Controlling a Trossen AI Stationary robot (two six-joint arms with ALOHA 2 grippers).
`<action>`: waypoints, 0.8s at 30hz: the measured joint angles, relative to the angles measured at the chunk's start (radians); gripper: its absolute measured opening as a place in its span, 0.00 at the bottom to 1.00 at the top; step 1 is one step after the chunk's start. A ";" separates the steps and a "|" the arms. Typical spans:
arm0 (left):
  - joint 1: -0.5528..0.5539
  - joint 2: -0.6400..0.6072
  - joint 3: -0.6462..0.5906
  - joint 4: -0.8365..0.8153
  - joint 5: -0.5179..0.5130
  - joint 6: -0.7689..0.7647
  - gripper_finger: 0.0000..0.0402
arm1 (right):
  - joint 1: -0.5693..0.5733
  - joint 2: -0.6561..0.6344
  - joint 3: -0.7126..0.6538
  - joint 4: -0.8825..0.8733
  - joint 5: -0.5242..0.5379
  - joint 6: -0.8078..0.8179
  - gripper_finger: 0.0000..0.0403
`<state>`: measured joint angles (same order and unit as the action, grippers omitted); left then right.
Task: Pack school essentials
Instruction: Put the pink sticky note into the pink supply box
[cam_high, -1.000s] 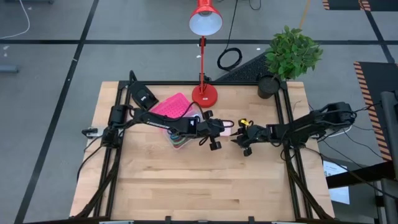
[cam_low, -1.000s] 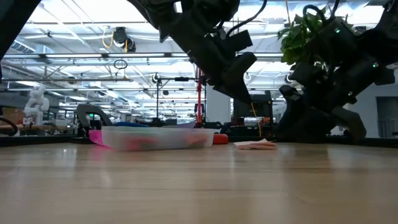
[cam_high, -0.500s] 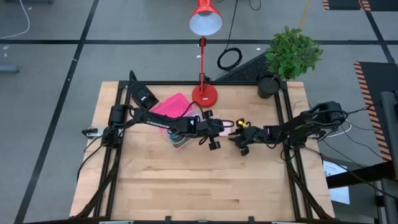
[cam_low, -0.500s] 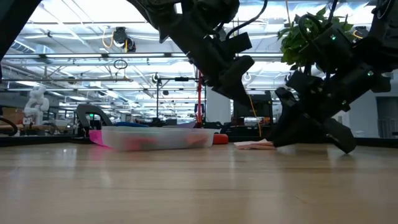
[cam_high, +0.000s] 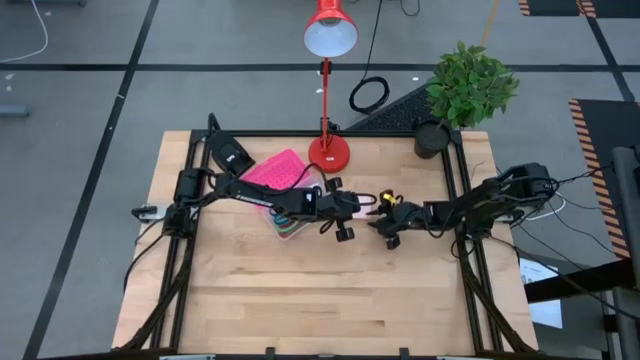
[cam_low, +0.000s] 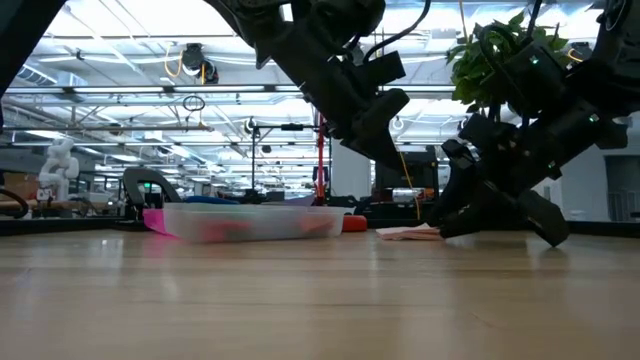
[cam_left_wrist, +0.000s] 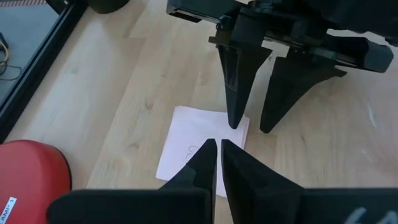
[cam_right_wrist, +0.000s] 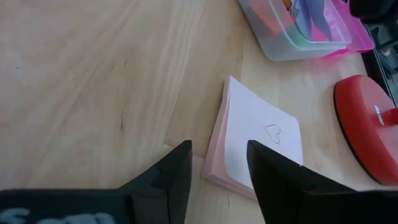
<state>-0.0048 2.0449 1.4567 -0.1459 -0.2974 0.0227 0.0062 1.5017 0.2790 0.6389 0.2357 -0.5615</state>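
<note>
Table (cam_high: 300, 300): light wood, black frame rails on both sides; both arms reach to its middle.
Left arm: comes in over the clear box, gripper tip toward the R gripper.
Right arm: reaches in low from the R side of the table.
Clear box (cam_right_wrist: 292, 37): pink lid open; colourful stationery inside; past the pad from the R fingers, apart from it.
Lamp base (cam_left_wrist: 28, 177): red, round, near the pad on the far side, not touching.
Left gripper (cam_left_wrist: 216, 152): fingers nearly pressed together, thin slit betw. them, holding nothing; tips above the pad's near edge.
Right gripper (cam_right_wrist: 217, 163): fingers spread, empty; tips at the pad's edge, one each side of its corner.
Pink sticky-note pad (cam_right_wrist: 258, 140): flat on table betw. the two grippers, small heart drawn on top sheet.
</note>
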 joint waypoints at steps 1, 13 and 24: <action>0.000 0.000 0.000 0.000 0.000 0.000 0.06 | -0.003 0.000 0.000 -0.002 0.000 0.004 0.36; 0.000 0.000 0.000 0.000 0.000 0.000 0.06 | -0.031 0.000 -0.001 -0.030 -0.002 0.026 0.11; 0.000 0.000 0.000 0.000 0.002 -0.001 0.06 | -0.029 -0.011 -0.002 -0.042 -0.004 0.019 0.00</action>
<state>-0.0051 2.0445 1.4563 -0.1455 -0.2952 0.0219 -0.0225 1.4906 0.2771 0.5970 0.2314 -0.5428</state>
